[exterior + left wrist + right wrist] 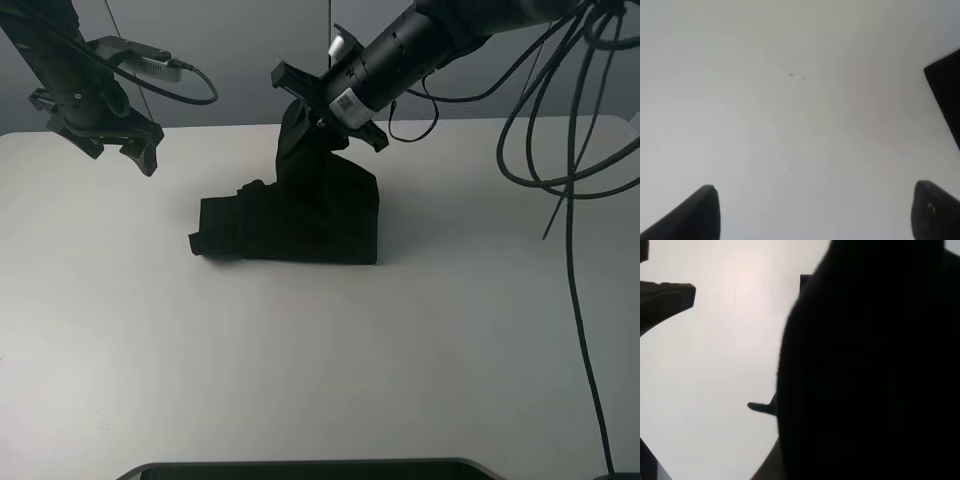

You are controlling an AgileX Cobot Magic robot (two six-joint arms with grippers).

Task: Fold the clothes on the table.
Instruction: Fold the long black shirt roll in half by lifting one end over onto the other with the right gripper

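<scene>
White table (450, 330) fills most of the high view, with a grey wall behind it and loose black cables (575, 200) hanging on the right. A black shirt (310, 215) lies near the middle of the table, partly folded into a rough block. One part of it is pulled up into a peak. The right gripper (308, 112) pinches that peak and holds it above the rest. In the right wrist view, dark cloth hides the fingertips. The left gripper (125, 145) hangs above the table's far left, well apart from the shirt. Its fingers (700, 215) are spread wide with nothing between them, and a corner of the shirt shows at the edge of its view.
</scene>
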